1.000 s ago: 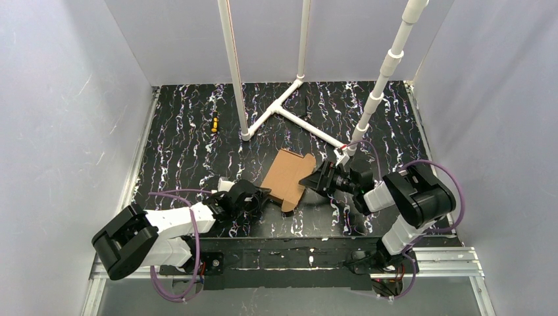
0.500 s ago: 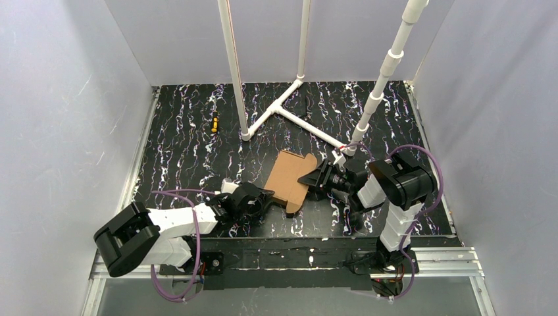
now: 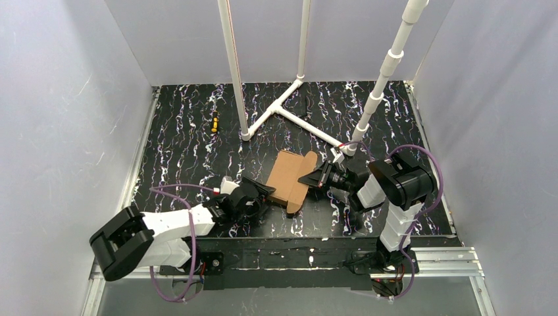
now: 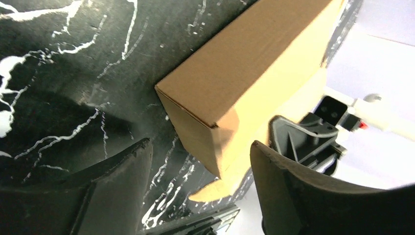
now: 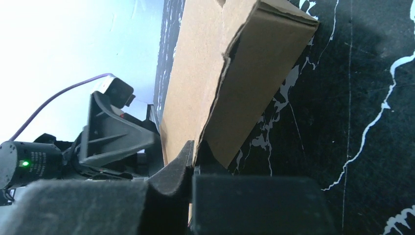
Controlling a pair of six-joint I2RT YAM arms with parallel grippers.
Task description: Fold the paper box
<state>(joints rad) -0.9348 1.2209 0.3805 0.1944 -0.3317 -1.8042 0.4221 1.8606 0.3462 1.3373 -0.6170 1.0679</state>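
Brown corrugated paper box (image 3: 287, 176) on black, white-veined tabletop (image 3: 184, 141); right gripper (image 3: 309, 179) pinched its thin flap edge; left gripper (image 3: 263, 193) stood wide at one sharp corner.

This is a robotics lab test cell. Two robot arms (image 3: 171, 225) are bolted to a metal rail (image 3: 447, 258) beside a black marbled table (image 3: 184, 145), enclosed by plain grey walls (image 3: 66, 99), with a white pipe frame (image 3: 231, 66).
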